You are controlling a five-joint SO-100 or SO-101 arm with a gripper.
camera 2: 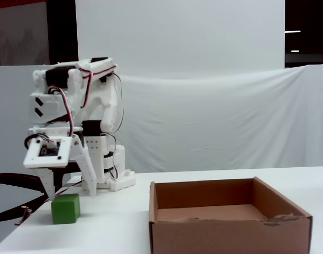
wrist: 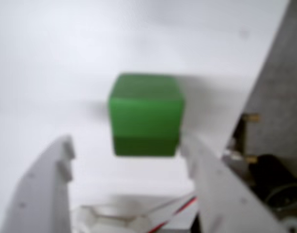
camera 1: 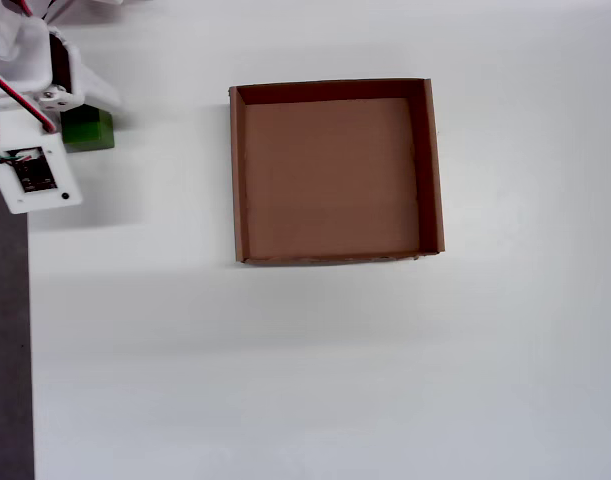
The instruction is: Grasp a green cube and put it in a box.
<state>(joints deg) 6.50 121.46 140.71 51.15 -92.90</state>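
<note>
In the wrist view, the gripper (wrist: pixel 126 145) is spread wide, one white finger (wrist: pixel 46 189) low on the left and the other low on the right, gripping nothing. Beyond the tips sits the green cube (wrist: pixel 145 114) on the white table (wrist: pixel 51 58), nearer the right-hand finger than the left. The picture is soft, so it is hard to say whether that finger already touches the cube's lower corner.

That offset looks like the main risk: if the jaws close from here, the right finger would probably meet the cube first and push or turn it, leaving a corner grip that could slip during the carry. In the fixed view the fingertips hang just above and behind the cube (camera 2: pixel 65 208), so closing before descending further might pinch only its top edge.

The box (camera 1: pixel 335 172) lies well apart from the cube (camera 1: pixel 88 131), to its right in the overhead view, and it is empty; its low walls could catch a cube carried too low.

Counted: one cube, one box, one arm with one gripper.
</note>
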